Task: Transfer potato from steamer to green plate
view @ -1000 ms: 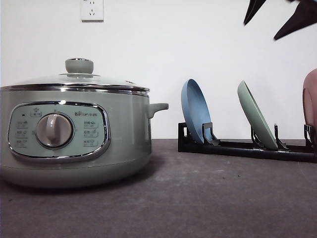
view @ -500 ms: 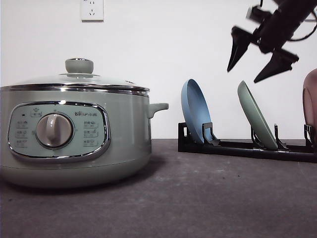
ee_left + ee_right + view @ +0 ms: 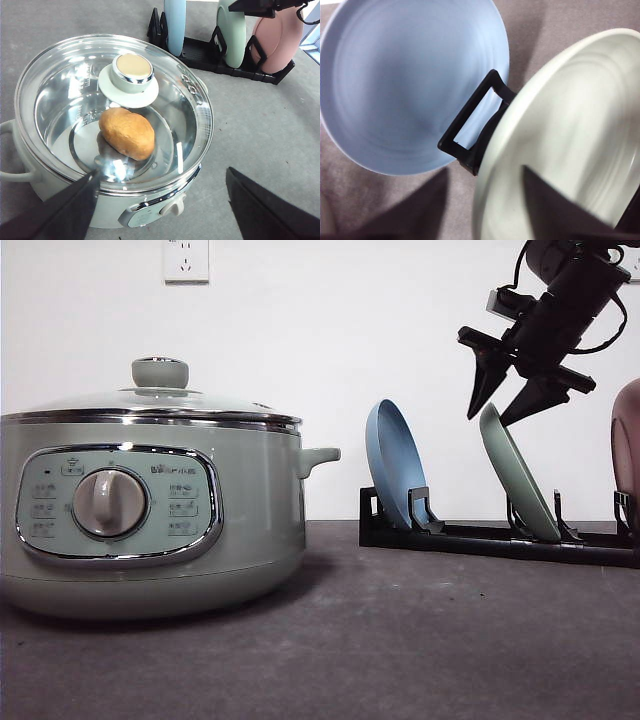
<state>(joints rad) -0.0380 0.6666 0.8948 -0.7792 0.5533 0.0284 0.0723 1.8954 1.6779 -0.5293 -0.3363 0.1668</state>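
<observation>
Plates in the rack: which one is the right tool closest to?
The green plate, the middle of the three. The open right tool hangs just above its top rim, with the blue plate on one side and the pink plate on the other.

A blue plate (image 3: pixel 393 462) stands on edge in a black rack (image 3: pixel 470 536), down and to the left of my right hand. At the rack's far right end, past my hand, a pink plate (image 3: pixel 627 455) also stands upright. From my right wrist the blue plate's hollow face shows beside one of the rack's black loop posts (image 3: pixel 472 120). The rack rests on the dark grey worktop (image 3: pixel 420 640). A white wall socket (image 3: pixel 186 259) sits high on the wall, far to my hand's left.
</observation>
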